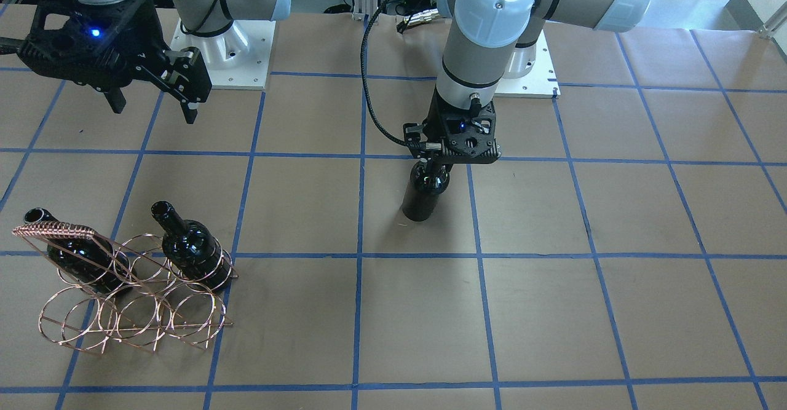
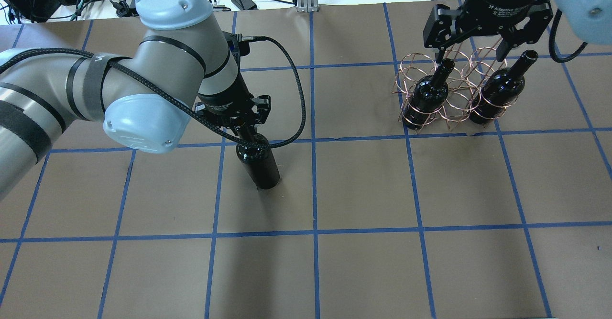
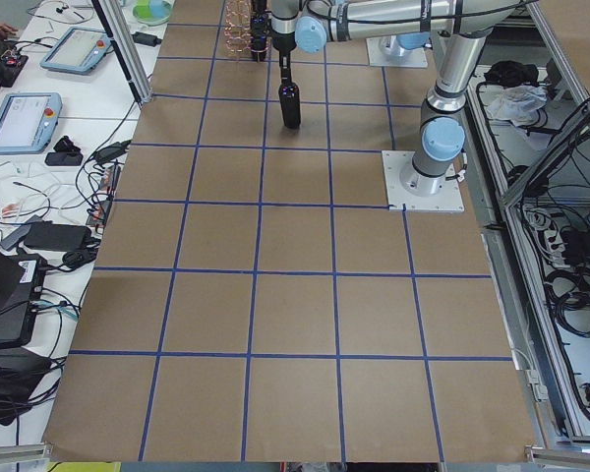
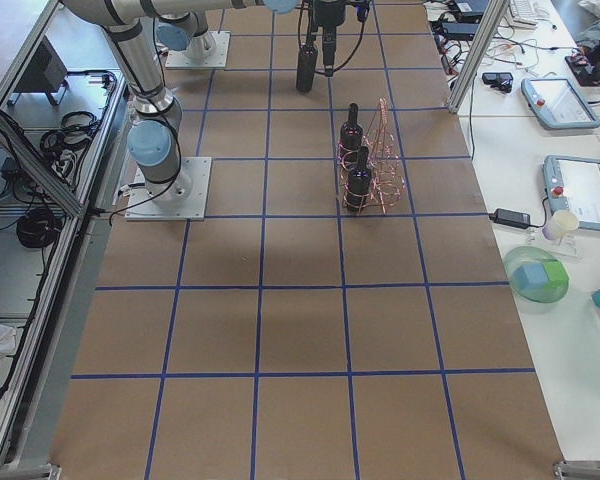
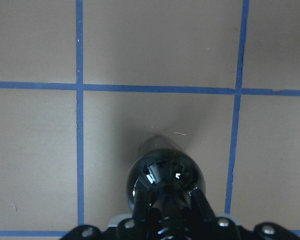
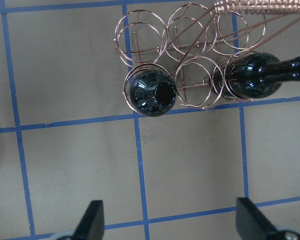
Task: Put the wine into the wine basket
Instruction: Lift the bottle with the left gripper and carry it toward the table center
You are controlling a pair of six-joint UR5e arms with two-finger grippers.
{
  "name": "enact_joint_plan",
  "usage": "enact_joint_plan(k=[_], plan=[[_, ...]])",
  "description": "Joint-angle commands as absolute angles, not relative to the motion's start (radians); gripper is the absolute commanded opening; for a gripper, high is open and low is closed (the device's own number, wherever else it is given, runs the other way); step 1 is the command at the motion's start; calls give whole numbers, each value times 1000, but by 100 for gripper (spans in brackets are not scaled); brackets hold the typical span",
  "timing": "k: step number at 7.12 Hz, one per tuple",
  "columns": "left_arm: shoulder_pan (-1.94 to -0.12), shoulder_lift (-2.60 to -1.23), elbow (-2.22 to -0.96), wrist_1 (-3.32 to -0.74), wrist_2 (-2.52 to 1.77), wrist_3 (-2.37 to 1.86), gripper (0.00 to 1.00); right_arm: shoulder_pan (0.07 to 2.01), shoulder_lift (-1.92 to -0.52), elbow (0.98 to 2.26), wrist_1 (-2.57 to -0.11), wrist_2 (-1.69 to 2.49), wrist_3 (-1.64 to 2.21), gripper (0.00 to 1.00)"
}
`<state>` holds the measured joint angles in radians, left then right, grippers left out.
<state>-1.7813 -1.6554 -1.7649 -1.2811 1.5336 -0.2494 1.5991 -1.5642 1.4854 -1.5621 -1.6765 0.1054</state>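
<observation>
My left gripper is shut on the neck of a black wine bottle that is upright near the table's middle, its base at or just above the paper. The same bottle shows in the front view and the left wrist view. The copper wire wine basket stands at the far right and holds two more black bottles in its near row of rings. My right gripper is open and empty, high above the basket. In the right wrist view the basket and its bottles lie below.
The table is covered with brown paper marked with a blue tape grid. The basket's far row of rings is bare. The arm bases stand at the robot's edge. Tablets and cables lie on side benches.
</observation>
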Motion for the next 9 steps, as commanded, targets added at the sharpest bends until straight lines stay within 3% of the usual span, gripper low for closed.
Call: enact_joint_plan(k=[1, 2, 3, 4, 5, 6, 8, 9], plan=[[-1782, -1652, -1766, -1310, 1536, -239, 0, 1609, -1557, 1486, -1565, -1669, 104, 99], [-1782, -1655, -1766, -1324, 1536, -239, 0, 1611, -1555, 1486, -1566, -1666, 107, 99], [-1782, -1655, -1766, -1331, 1536, -239, 43, 1611, -1555, 1486, -1566, -1666, 107, 100], [-1782, -1657, -1766, -1335, 1534, -238, 70, 1611, -1557, 1486, -1562, -1667, 106, 100], [-1782, -1652, -1764, -1335, 1534, -239, 79, 1611, -1555, 1486, -1563, -1666, 106, 100], [-1782, -1648, -1749, -1332, 1535, -239, 99, 1611, -1555, 1486, -1562, -1666, 106, 100], [-1764, -1643, -1691, -1400, 1536, -238, 100, 1623, -1554, 1488, -1563, -1664, 112, 100], [-1763, -1641, -1599, -1483, 1536, -236, 100, 1665, -1528, 1488, -1565, -1667, 192, 100]])
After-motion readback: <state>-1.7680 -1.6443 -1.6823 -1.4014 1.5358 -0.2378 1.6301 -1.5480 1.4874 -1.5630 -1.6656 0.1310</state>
